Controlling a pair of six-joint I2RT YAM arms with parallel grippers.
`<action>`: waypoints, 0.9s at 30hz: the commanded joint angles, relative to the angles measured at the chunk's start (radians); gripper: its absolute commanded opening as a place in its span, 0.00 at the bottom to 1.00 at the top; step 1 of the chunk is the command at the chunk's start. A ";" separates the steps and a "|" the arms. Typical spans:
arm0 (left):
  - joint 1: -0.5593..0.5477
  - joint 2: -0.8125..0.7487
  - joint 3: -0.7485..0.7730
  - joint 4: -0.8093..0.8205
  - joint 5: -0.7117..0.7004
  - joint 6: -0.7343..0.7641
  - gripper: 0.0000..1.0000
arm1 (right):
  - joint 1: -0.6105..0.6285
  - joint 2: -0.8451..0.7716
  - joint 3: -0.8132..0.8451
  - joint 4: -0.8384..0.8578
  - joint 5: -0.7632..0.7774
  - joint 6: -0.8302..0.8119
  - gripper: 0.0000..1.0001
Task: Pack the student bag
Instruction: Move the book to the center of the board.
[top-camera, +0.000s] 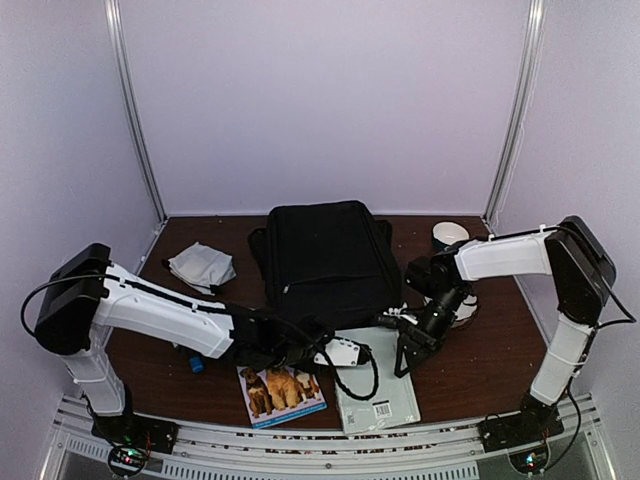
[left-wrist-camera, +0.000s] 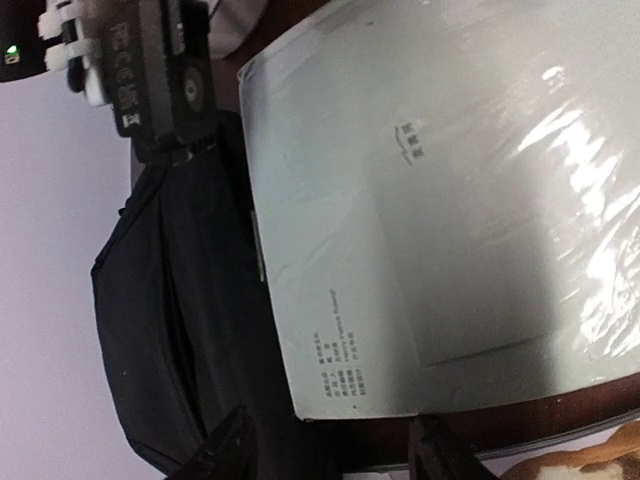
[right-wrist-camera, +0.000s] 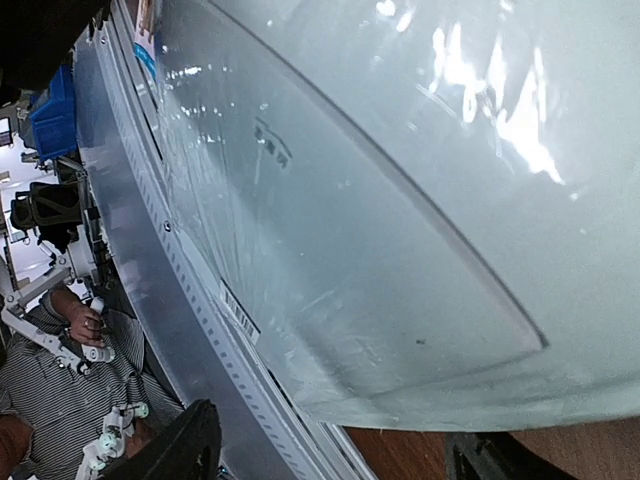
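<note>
- Placement: the black backpack (top-camera: 325, 262) lies flat at the middle of the bench (top-camera: 480, 370), toward its far edge, leaving room in front for things to be packed.
- A plastic-wrapped packet (top-camera: 378, 385) lies at the near edge, just in front of the backpack and beside a dog book (top-camera: 282, 392). Both arms meet over its far end, probably to lift it together.
- Left jaws are spread, fingers (left-wrist-camera: 228, 452) apart over the packet's corner, pinching nothing.
- Right jaws gape wide over the packet, gripping nothing.
</note>
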 joint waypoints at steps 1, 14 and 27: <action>-0.004 -0.059 0.021 0.219 0.000 -0.058 0.54 | 0.011 -0.059 0.055 0.141 -0.091 0.040 0.77; 0.156 -0.058 0.062 -0.015 -0.084 -0.493 0.56 | -0.067 0.090 0.103 0.325 0.016 0.231 0.76; 0.327 -0.217 -0.155 0.046 0.804 -1.334 0.64 | -0.069 0.107 0.077 0.366 0.016 0.259 0.77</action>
